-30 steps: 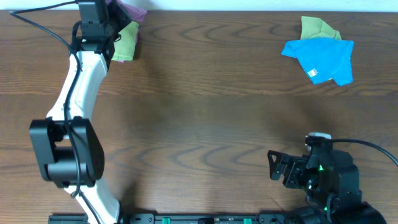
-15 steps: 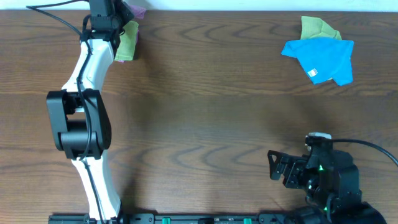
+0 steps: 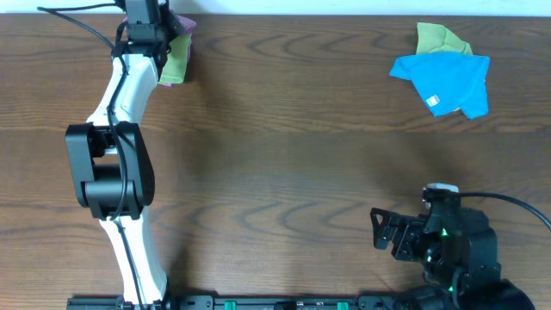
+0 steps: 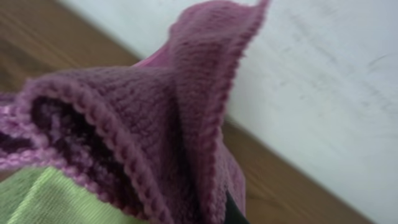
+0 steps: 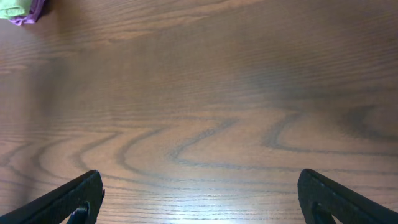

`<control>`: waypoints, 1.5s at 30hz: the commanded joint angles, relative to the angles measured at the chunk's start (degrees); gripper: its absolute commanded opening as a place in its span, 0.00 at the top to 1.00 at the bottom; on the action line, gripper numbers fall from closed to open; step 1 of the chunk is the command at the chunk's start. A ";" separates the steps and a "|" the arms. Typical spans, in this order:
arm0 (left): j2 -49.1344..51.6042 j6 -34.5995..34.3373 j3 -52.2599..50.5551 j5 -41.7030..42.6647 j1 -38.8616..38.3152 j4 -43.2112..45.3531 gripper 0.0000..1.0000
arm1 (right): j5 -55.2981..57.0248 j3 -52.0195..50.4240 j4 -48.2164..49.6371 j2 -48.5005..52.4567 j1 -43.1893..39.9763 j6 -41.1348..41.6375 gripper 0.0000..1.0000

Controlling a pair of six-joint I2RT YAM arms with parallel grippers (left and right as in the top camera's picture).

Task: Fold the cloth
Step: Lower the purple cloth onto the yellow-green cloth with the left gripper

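Note:
A purple knitted cloth lies bunched at the far left edge of the table, partly on a light green cloth. My left gripper is over it. In the left wrist view the purple cloth fills about half the frame, drawn up into a peak at the jaws, with the green cloth below it. Only one dark fingertip shows, and the jaws look shut on the purple cloth. My right gripper is open and empty near the front right edge, with bare wood between its fingers.
A blue cloth lies at the far right with another green cloth behind it. A white wall runs along the table's far edge, just behind the purple cloth. The left cloth pile shows small in the right wrist view.
My left arm has swung further toward the far edge, the elbow moving right. The purple cloth has bunched in closer to the gripper. The right arm has not moved.

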 commanded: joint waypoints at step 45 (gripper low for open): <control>-1.84 5.16 1.92 -6.78 0.79 -24.30 0.05 | 0.35 -0.42 -0.09 -0.22 -0.48 0.79 0.01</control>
